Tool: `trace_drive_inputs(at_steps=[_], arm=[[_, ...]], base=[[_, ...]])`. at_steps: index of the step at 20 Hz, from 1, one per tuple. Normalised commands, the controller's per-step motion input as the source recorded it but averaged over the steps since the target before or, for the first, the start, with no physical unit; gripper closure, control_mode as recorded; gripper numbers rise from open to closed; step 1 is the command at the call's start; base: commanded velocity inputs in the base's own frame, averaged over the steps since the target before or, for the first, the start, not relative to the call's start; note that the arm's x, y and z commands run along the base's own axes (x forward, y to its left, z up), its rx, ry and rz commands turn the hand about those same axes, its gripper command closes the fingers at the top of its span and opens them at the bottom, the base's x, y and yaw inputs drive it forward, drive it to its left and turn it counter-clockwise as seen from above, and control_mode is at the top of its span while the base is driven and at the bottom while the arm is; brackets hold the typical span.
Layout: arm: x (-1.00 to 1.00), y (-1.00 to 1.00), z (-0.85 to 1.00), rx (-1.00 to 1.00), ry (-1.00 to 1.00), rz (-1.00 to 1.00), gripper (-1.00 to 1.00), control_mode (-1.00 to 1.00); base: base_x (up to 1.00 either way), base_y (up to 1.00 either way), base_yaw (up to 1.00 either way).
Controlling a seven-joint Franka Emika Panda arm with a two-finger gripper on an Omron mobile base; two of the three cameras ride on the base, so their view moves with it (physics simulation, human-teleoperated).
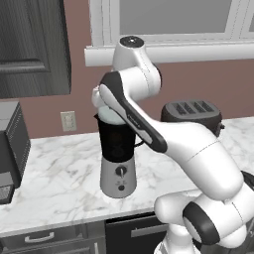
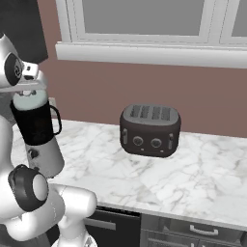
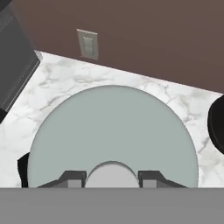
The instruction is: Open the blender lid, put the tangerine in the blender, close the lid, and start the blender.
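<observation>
Gripper (image 3: 111,175): clamped on the knob at the centre of the blender lid (image 3: 111,131), likely to handle it.
Blender (image 1: 118,158): upright on counter (image 1: 59,168), lid seated.

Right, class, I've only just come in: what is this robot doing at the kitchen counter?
The arm reaches over the blender on the marble counter. Its gripper is shut on the small knob of the blender lid, which sits on the jar. A toaster stands to the right.
</observation>
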Motion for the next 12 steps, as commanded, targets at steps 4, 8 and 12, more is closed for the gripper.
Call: trace_drive_inputs(at_steps=[4, 8, 12], arm=[[0.15, 0.00, 0.28, 0.00, 0.05, 0.00, 1.00, -1.00], [0.26, 0.00, 0.31, -0.01, 0.00, 0.00, 1.00, -1.00], [-0.19, 0.00, 0.05, 0.00, -0.01, 0.00, 1.00, -1.00]], base=[[0.00, 0.00, 0.00], [0.00, 0.00, 0.00], [0.00, 0.00, 0.00]])
